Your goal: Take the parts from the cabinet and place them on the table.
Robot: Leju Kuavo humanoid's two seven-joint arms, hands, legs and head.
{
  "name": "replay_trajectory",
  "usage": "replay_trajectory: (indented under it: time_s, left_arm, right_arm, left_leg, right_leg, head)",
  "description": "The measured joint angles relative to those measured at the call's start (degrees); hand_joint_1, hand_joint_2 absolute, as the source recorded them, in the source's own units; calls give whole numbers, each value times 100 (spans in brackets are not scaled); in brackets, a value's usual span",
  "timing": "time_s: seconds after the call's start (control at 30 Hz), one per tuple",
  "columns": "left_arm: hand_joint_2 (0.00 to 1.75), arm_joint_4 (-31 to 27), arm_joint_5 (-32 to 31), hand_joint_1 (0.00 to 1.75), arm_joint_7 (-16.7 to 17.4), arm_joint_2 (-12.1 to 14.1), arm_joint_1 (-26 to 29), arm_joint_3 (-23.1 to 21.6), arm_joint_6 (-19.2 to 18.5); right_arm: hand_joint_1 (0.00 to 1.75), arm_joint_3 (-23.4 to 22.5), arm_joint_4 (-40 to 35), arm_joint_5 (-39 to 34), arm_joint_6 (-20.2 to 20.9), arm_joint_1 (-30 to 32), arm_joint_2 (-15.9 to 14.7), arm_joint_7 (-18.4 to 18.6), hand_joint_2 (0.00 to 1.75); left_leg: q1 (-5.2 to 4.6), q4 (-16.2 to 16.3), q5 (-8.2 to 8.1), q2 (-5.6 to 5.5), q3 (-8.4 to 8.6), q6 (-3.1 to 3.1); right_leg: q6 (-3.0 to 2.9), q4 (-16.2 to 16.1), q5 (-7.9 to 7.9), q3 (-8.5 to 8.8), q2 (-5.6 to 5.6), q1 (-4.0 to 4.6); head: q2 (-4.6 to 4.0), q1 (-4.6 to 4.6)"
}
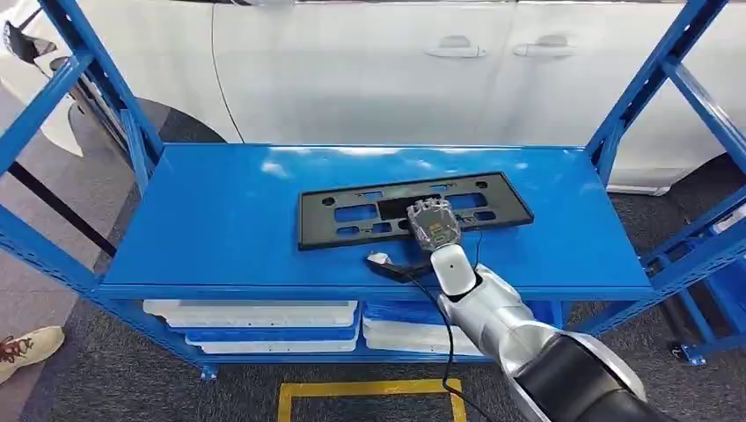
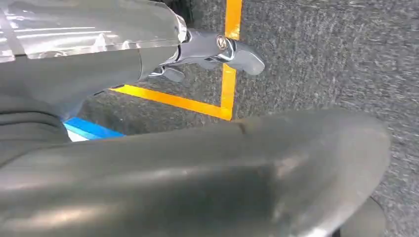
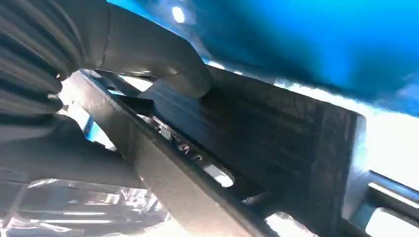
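**Right hand on the black frame, already lifted**

Your right hand [image 1: 433,224] holds the near edge of the black plastic frame [image 1: 352,214], thumb pressed to its face; whether the fingers hook underneath, you cannot tell. The frame is held up off the blue shelf [image 1: 220,229]. Confirm the grip, then keep it level, clear of the uprights
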Motion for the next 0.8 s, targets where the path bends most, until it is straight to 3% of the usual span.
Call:
replay_trajectory:
  time_s: [0.1, 0.17, 0.2, 0.3, 0.33, 0.37, 0.4, 0.47, 0.5, 0.6, 0.67, 0.7, 0.73, 0.8]
  left_arm:
    - [0, -2, 0, 0, -110, 2, 1, 0, -24]
    - [0, -2, 0, 0, -129, 9, -1, 0, -33]
    - [0, 0, 0, 0, -179, 6, 1, 0, -50]
    - [0, 0, 0, 0, -376, 4, 9, 0, -66]
    - [0, 0, 0, 0, -396, 6, 9, 0, -66]
    - [0, -2, 0, 0, -409, 9, 9, 0, -68]
    - [175, 0, 0, 0, -416, 9, 8, 0, -68]
    - [175, 0, 0, 0, -418, 11, 2, -2, -68]
    - [175, 0, 0, 0, -422, 11, -3, -4, -70]
    - [175, 0, 0, 0, -477, 11, -5, -7, -74]
    - [175, 0, 0, 0, -468, 9, -7, -7, -31]
    - [175, 0, 0, 0, -466, 9, -20, -7, -22]
    - [175, 0, 0, 0, -466, 9, -28, -7, -22]
    - [175, -2, 0, 0, -492, 11, -33, -7, -26]
  right_arm:
    - [175, -11, -4, 2, -42, -2, 2, -39, 175]
    - [175, -24, -11, 4, -48, -10, 11, -55, 175]
    - [175, -26, -9, 7, -55, -11, 11, -57, 175]
    - [175, -50, -9, 7, -125, 24, 11, -116, 175]
    - [175, -57, -9, 7, -136, 33, 11, -125, 175]
    - [175, -59, -9, 7, -140, 33, 11, -133, 175]
    - [175, -63, -9, 7, -142, 33, 11, -142, 175]
    - [175, -74, -9, 7, -144, 32, 13, -149, 175]
    - [175, -79, -9, 7, -151, 33, 13, -155, 175]
    - [175, -96, -9, 7, -307, 34, 31, -293, 175]
    - [175, -142, -24, 7, -484, 36, 68, -464, 175]
    - [175, -190, -50, -35, -602, 43, 103, -582, 175]
    - [175, -260, -110, -151, -729, 49, 142, -757, 175]
    - [175, -547, -422, -762, -896, 150, 236, -1477, 175]
  left_leg:
    - [7, -25, 13, -2, 0, -92]
    - [6, -2, -30, -4, -1, -149]
    - [7, 175, -170, -2, -58, -175]
    - [27, 1492, -796, -1, -655, -236]
    - [28, 1761, -833, -1, -787, -250]
    - [32, 1718, -733, 0, -776, -255]
    - [40, 1401, -516, 0, -634, -254]
    - [56, 406, -11, 9, -152, -238]
    - [56, 85, -30, 19, 2, -207]
    - [1, 45, -31, 2, -18, -111]
    - [42, -33, 14, 11, 2, -26]
    - [41, -50, 29, 13, 5, -2]
    - [42, -51, 33, 16, -1, 21]
    - [33, -50, 27, 21, -7, 43]
  right_leg:
    - [-39, -7, 16, -18, -5, 31]
    - [-120, -104, 73, 38, -28, -40]
    - [-150, -115, 74, 50, -30, -39]
    - [-188, -108, 66, 41, -30, -21]
    - [-190, -103, 64, 44, -24, -21]
    - [-190, -101, 56, 53, -18, -21]
    - [-181, -95, 46, 67, -11, -22]
    - [-148, -61, 6, 92, -3, -25]
    - [-116, -39, -17, 82, 0, -17]
    - [-29, -20, 3, 22, 8, 10]
    - [37, -15, -26, 8, 17, 3]
    - [61, 110, -132, -36, -3, -16]
    - [87, 429, -334, -186, -5, -17]
    - [123, 1346, -746, -618, -6, -38]
  head:
    - [0, 0]
    - [0, 0]
    - [0, -2]
    - [0, -2]
    - [0, 0]
    - [0, 0]
    - [0, -2]
    - [0, 0]
    - [0, 0]
    - [0, -2]
    - [0, 0]
    - [0, 0]
    - [0, 0]
    - [0, 0]
